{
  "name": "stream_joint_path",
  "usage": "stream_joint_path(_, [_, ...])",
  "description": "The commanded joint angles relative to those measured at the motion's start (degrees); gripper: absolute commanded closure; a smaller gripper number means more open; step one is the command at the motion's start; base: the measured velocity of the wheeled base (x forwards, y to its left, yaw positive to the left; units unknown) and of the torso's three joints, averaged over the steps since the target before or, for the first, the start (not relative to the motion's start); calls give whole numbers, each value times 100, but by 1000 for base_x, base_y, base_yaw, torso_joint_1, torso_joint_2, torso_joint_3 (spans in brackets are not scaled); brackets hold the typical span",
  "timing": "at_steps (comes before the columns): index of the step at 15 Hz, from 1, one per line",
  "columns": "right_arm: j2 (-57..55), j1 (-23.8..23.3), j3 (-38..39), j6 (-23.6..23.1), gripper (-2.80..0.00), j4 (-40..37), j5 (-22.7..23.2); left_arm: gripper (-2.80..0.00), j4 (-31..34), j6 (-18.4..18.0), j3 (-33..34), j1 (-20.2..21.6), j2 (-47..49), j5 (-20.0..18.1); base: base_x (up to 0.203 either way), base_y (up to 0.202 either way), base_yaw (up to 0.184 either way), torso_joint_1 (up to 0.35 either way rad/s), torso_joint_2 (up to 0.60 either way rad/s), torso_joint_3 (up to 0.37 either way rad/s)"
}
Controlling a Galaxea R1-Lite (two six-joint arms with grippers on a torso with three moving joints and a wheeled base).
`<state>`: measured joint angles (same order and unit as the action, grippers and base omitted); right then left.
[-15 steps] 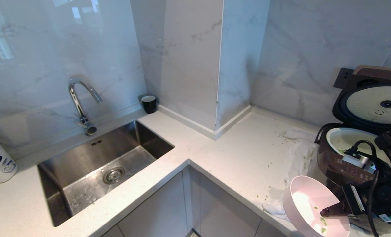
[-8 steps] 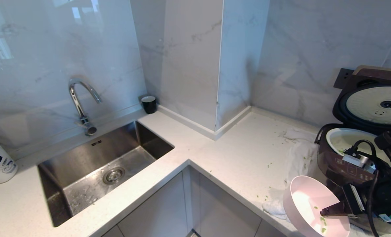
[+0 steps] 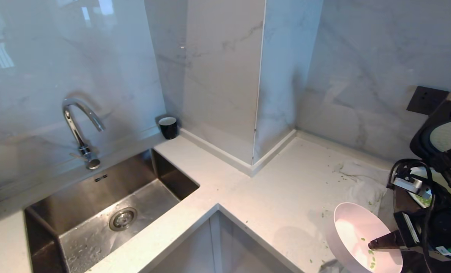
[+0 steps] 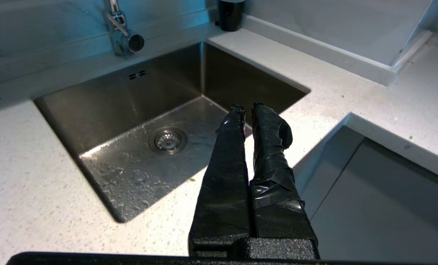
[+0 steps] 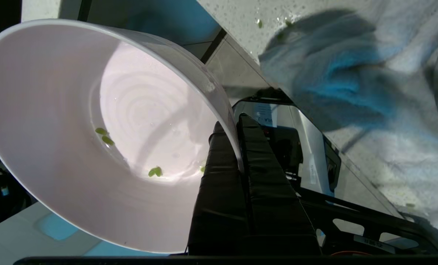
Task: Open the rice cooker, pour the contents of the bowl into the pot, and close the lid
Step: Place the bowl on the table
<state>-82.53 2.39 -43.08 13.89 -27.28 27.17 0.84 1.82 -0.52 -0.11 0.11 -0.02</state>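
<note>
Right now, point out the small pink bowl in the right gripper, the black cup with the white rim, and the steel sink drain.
pink bowl (image 3: 352,237): head view, white inner wall.
black cup (image 3: 168,129): head view, outer side.
sink drain (image 3: 123,218): head view, strainer centre.

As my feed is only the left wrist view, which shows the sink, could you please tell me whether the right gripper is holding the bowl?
Observer: Yes, the right gripper is shut on the rim of the bowl, which is tipped on its side.
Operator: Thank you. Is anything inside it?
Observer: Only a few green bits cling to its white inside.
Operator: And is the cooker's lid up?
Observer: Yes, the lid stands open at the right edge of the head view.
</note>
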Motion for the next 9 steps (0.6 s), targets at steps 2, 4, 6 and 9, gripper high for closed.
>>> stream_joint_path(2, [-44, 16, -24, 7, 0, -23, 16, 0, -5, 3, 0, 2, 7, 2, 31, 0, -1, 13, 6, -1])
stream_joint_path(4, [-53, 69, -60, 0, 0, -4, 16, 0, -5, 3, 0, 2, 7, 2, 0, 0, 0, 0, 0, 0])
stream_joint_path(6, [-138, 164, -95, 9, 0, 30, 11, 0, -5, 3, 0, 2, 7, -6, 0, 0, 0, 0, 0, 0])
stream_joint_path(9, [-480, 277, -521, 118, 0, 30, -16, 0, 4, -2, 0, 2, 7, -1, 0, 0, 0, 0, 0, 0])
